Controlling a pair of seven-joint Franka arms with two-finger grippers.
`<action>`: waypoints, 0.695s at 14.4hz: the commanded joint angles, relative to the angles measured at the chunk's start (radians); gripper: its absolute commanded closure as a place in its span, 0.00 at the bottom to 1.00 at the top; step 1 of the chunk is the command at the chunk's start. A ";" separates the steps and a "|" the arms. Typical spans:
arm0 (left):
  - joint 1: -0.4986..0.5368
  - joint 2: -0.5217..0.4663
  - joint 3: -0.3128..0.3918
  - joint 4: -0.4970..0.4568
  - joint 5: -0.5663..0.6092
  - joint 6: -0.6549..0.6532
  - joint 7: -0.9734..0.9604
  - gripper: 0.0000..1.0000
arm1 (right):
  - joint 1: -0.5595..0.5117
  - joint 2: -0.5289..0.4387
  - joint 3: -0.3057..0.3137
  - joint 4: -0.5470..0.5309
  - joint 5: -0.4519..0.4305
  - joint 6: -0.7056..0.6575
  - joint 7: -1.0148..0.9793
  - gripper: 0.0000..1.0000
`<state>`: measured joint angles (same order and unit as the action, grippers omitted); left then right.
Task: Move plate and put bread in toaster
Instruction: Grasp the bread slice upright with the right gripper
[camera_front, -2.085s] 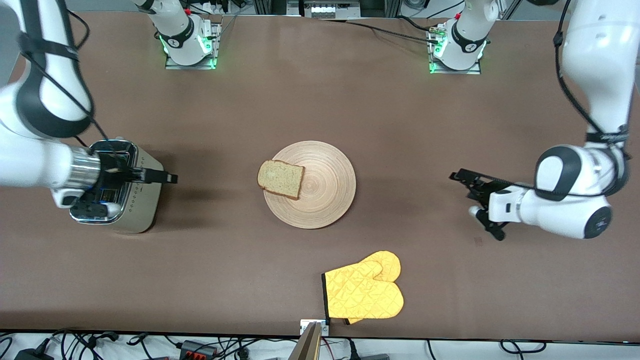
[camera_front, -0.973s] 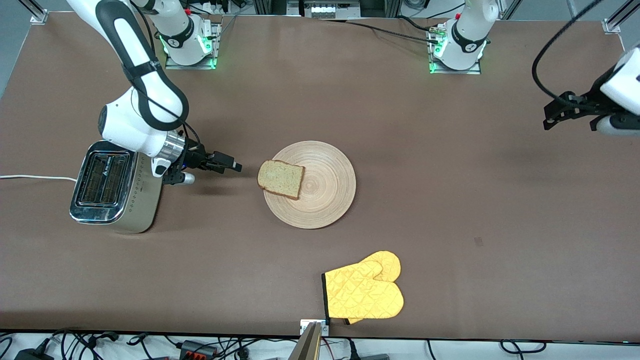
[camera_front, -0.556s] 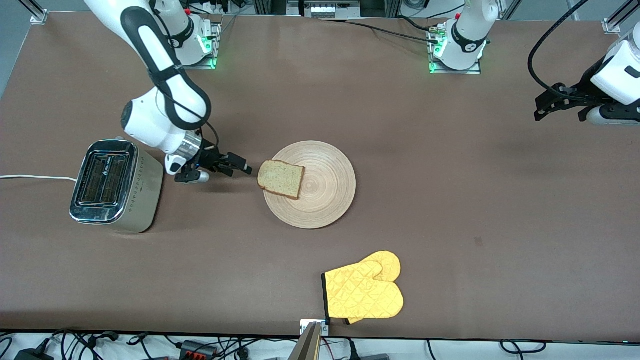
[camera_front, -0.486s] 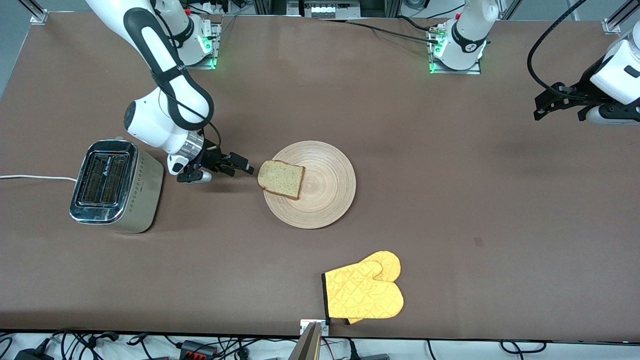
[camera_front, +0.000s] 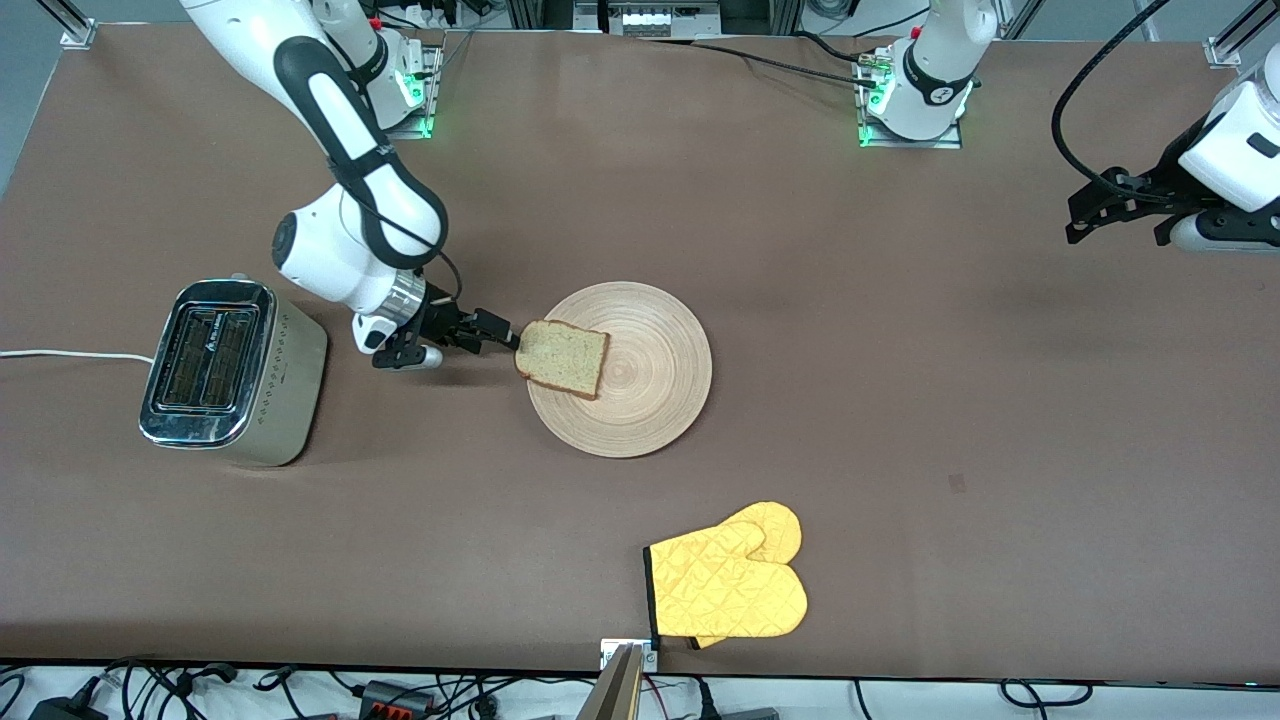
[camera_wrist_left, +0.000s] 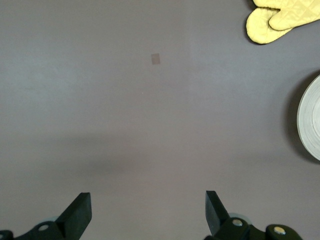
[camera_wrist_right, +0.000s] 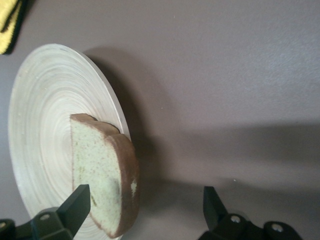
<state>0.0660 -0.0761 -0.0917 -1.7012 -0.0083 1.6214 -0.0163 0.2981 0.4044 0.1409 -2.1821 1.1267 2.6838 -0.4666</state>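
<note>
The bread (camera_front: 562, 358) lies on the round wooden plate (camera_front: 650, 385), overhanging the rim on the toaster's side. The silver toaster (camera_front: 230, 372) stands toward the right arm's end of the table, its slots empty. My right gripper (camera_front: 503, 334) is low and open at the bread's overhanging edge. In the right wrist view the crust of the bread (camera_wrist_right: 107, 192) sits between the spread fingers of the right gripper (camera_wrist_right: 145, 199), on the plate (camera_wrist_right: 45, 115); nothing is gripped. My left gripper (camera_front: 1075, 218) waits open above the table at the left arm's end, empty in its wrist view (camera_wrist_left: 147, 202).
A yellow oven mitt (camera_front: 728, 585) lies near the table edge closest to the front camera, also in the left wrist view as the mitt (camera_wrist_left: 280, 20). The toaster's white cord (camera_front: 60, 354) trails off the right arm's end. The plate's rim (camera_wrist_left: 310, 120) shows in the left wrist view.
My right gripper has travelled from over the toaster across the table to the bread's edge, staying open. My left arm pulled back and up to its end of the table, then held still.
</note>
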 joint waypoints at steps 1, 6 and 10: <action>-0.009 0.039 0.006 0.063 -0.002 -0.017 -0.011 0.00 | 0.019 0.028 -0.001 0.027 0.030 0.033 -0.021 0.00; -0.018 0.041 -0.002 0.064 -0.001 -0.018 -0.013 0.00 | 0.042 0.040 -0.001 0.039 0.126 0.030 -0.023 0.16; -0.018 0.041 -0.002 0.064 -0.001 -0.020 -0.013 0.00 | 0.050 0.042 -0.001 0.047 0.165 0.030 -0.020 0.22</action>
<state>0.0515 -0.0500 -0.0944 -1.6684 -0.0083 1.6213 -0.0174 0.3355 0.4305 0.1411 -2.1557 1.2408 2.6992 -0.4684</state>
